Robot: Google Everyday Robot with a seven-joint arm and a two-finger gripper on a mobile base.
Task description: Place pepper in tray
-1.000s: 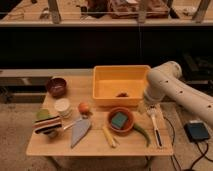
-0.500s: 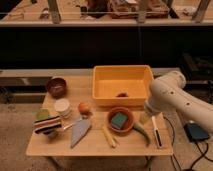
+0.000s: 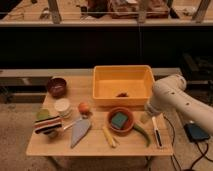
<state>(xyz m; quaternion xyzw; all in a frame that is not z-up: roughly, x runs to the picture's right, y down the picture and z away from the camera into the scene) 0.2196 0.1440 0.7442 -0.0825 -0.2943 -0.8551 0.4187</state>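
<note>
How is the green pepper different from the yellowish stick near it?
The small curved green pepper is dark green; the pale yellow corn-like stick is creamy. The pepper bends to a point; the stick looks straight. The pepper lies right of the round terracotta bowl, the stick left. Both lie on the wooden table, outside the big yellow plastic tray. The gripper hangs close by the pepper, right of the bowl.
</note>
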